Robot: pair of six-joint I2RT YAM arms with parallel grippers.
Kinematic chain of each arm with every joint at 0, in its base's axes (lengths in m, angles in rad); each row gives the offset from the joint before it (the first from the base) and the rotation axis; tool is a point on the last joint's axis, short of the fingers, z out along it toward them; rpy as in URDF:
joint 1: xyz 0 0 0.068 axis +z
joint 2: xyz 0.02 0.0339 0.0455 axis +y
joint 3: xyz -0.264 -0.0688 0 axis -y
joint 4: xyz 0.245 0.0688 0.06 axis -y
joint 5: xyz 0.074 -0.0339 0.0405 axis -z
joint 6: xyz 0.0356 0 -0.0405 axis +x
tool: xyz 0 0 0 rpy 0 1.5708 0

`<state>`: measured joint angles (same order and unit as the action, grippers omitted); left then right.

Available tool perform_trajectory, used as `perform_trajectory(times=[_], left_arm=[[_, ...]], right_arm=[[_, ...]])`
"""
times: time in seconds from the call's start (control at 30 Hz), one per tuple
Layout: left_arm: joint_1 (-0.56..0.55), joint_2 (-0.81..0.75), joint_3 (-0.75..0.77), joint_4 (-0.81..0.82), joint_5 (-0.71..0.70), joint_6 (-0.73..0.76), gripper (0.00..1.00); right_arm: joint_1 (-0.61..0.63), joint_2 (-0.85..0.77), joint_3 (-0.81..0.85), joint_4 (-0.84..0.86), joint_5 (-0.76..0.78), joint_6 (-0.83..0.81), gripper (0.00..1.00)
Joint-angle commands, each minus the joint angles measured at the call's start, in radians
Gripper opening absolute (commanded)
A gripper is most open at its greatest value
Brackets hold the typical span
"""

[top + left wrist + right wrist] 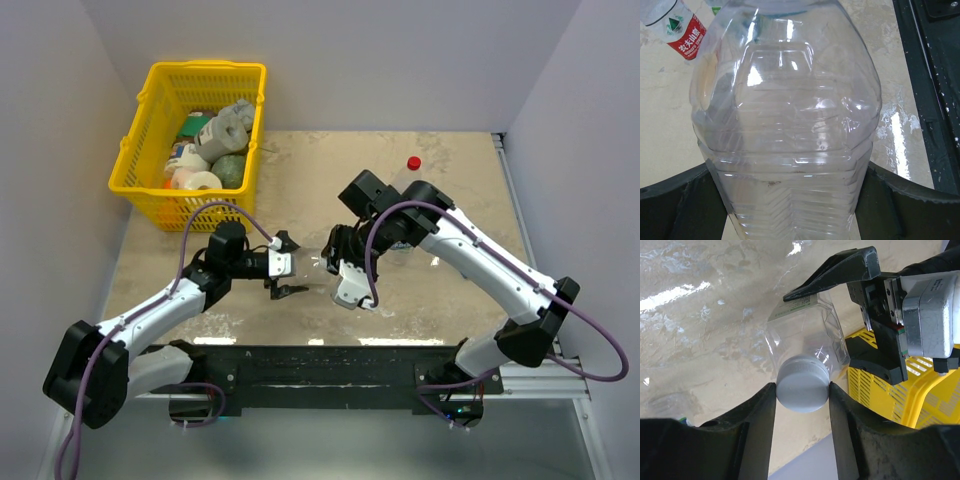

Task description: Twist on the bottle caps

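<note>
Cap (802,389) on bottle (790,115) neck pinched by right tool (802,392), left tool (787,187) clamped round bottle body, basket (207,67) holds rolls (203,181)

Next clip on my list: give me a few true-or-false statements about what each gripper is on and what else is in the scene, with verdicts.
1. The left gripper holds the clear bottle. True.
2. The right gripper has its fingers on a red cap. False: they press on both sides of the grey-white cap, which sits on the clear bottle's mouth.
3. The yellow basket is empty. False: it holds several items, among them a white roll.
4. A red cap shows beyond the right arm. True.
</note>
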<state>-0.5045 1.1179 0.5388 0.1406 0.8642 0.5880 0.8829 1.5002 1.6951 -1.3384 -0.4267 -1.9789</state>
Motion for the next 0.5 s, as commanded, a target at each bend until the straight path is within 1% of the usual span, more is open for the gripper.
perform_trajectory(times=[0.0, 0.1, 0.13, 0.2, 0.23, 0.27, 0.3, 0.33, 0.37, 0.43, 0.47], left_arm=[[0.006, 0.0, 0.046, 0.039, 0.022, 0.012, 0.0], [0.006, 0.003, 0.044, 0.053, 0.006, -0.005, 0.0], [0.006, 0.003, 0.043, 0.062, -0.008, -0.013, 0.0], [0.006, 0.003, 0.026, 0.126, -0.075, -0.075, 0.0], [0.006, 0.003, 0.018, 0.149, -0.097, -0.109, 0.0], [0.006, -0.001, 0.006, 0.212, -0.122, -0.129, 0.0], [0.004, -0.004, -0.023, 0.255, -0.178, -0.158, 0.0], [0.006, -0.006, -0.034, 0.295, -0.207, -0.203, 0.0], [0.003, -0.009, -0.042, 0.344, -0.23, -0.211, 0.0], [-0.002, -0.01, -0.056, 0.391, -0.318, -0.24, 0.0], [-0.003, -0.012, -0.06, 0.436, -0.374, -0.244, 0.0]], right_arm=[[0.014, 0.009, -0.005, -0.079, 0.02, -0.037, 0.42], [0.024, 0.02, -0.008, -0.079, 0.023, -0.008, 0.36], [0.033, 0.028, -0.002, -0.081, 0.025, 0.018, 0.3], [0.036, 0.081, 0.04, -0.077, 0.01, 0.17, 0.24], [0.034, 0.116, 0.069, -0.079, -0.019, 0.258, 0.15], [0.031, 0.149, 0.101, -0.079, -0.03, 0.464, 0.1], [0.021, 0.178, 0.156, -0.079, -0.049, 0.553, 0.07], [-0.014, 0.233, 0.176, -0.079, -0.081, 0.631, 0.0], [-0.034, 0.251, 0.193, -0.081, -0.142, 0.767, 0.0], [-0.082, 0.303, 0.235, -0.079, -0.196, 0.897, 0.0], [-0.094, 0.319, 0.242, -0.077, -0.23, 1.011, 0.0]])
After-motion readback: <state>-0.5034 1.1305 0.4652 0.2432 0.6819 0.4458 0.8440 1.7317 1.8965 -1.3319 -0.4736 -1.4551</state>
